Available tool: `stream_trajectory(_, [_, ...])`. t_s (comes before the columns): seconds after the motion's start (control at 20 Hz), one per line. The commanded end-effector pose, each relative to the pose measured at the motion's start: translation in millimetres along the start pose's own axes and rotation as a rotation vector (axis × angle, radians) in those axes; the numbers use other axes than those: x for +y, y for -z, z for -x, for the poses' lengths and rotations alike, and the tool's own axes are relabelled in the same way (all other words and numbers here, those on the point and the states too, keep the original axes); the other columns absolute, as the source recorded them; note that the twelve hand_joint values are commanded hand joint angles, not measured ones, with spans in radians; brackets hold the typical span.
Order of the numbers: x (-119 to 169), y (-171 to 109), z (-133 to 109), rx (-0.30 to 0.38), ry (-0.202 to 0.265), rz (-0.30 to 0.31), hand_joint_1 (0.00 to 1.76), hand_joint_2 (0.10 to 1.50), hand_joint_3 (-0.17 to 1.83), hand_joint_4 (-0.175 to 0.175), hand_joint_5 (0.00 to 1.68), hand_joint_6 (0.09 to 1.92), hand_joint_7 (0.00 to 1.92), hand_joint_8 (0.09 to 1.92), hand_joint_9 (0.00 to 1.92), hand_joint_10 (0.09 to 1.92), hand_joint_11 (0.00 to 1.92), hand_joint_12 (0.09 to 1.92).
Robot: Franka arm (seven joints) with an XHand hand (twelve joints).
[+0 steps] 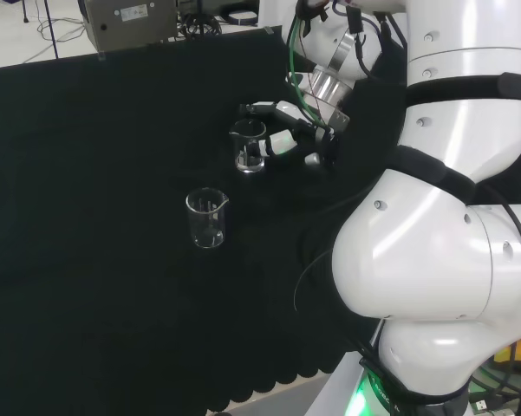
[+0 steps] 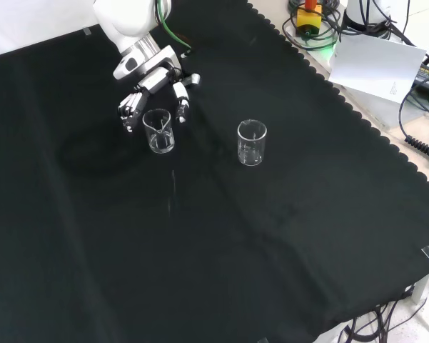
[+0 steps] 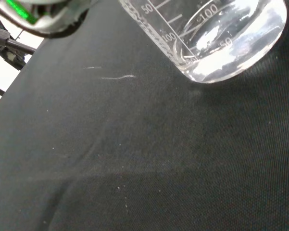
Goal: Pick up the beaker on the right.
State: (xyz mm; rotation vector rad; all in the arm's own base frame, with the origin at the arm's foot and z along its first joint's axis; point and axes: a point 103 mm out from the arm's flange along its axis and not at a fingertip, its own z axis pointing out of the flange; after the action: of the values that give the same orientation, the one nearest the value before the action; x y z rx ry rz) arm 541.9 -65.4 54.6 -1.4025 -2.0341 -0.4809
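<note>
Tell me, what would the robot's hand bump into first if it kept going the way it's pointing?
Most likely the beaker right in front of the hand; its fingers already reach either side of it. The other beaker stands off to one side, out of that line.

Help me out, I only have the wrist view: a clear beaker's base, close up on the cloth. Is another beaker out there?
Observer: Yes. In the front view a second beaker stands apart, to the right of your beaker.
Operator: Are the fingers round mine?
Observer: The hand is just beyond it in the front view, with fingers reaching down either side. I cannot tell whether they touch it.
</note>
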Motion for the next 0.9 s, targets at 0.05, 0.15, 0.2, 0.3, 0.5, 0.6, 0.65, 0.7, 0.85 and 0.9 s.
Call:
stream_trajectory(0.05, [1.8,-5.2,2.3,0.034,0.004,0.012,0.85,0.52,0.59,-0.017,0.42,0.09,0.22,0.63,0.34,0.62,0.00,1.41])
stream_trajectory(0.15, [2.1,-6.0,2.5,0.045,0.006,0.022,0.86,0.52,0.60,-0.017,0.42,0.09,0.23,0.63,0.35,0.62,0.00,1.41])
stream_trajectory(0.2, [2.2,-6.3,2.6,0.052,0.007,0.027,0.87,0.52,0.60,-0.017,0.43,0.09,0.25,0.63,0.37,0.62,0.00,1.42])
stream_trajectory(0.3, [3.0,-7.4,2.0,0.084,0.004,0.033,0.90,0.51,0.62,-0.017,0.44,0.09,0.28,0.63,0.41,0.61,0.01,1.42])
stream_trajectory(0.5, [6.2,-9.3,3.5,0.132,0.014,0.029,0.95,0.50,0.64,-0.020,0.46,0.09,0.33,0.63,0.49,0.60,0.08,1.40])
stream_trajectory(0.6, [8.7,-10.4,4.7,0.143,0.020,0.012,0.95,0.50,0.65,-0.020,0.46,0.09,0.33,0.63,0.50,0.59,0.09,1.40])
stream_trajectory(0.65, [8.9,-13.2,-2.8,0.150,0.024,0.000,0.95,0.50,0.65,-0.019,0.45,0.09,0.32,0.63,0.49,0.59,0.09,1.40])
stream_trajectory(0.7, [10.0,-14.6,-4.3,0.155,0.025,-0.009,0.96,0.50,0.66,-0.018,0.43,0.09,0.30,0.62,0.48,0.58,0.09,1.40])
stream_trajectory(0.85, [12.6,-15.7,-2.8,0.161,0.027,-0.027,0.96,0.49,0.67,-0.016,0.40,0.09,0.26,0.61,0.44,0.56,0.07,1.39])
stream_trajectory(0.9, [13.3,-15.9,-1.8,0.165,0.027,-0.029,0.96,0.49,0.67,-0.016,0.40,0.09,0.26,0.61,0.43,0.56,0.06,1.39])
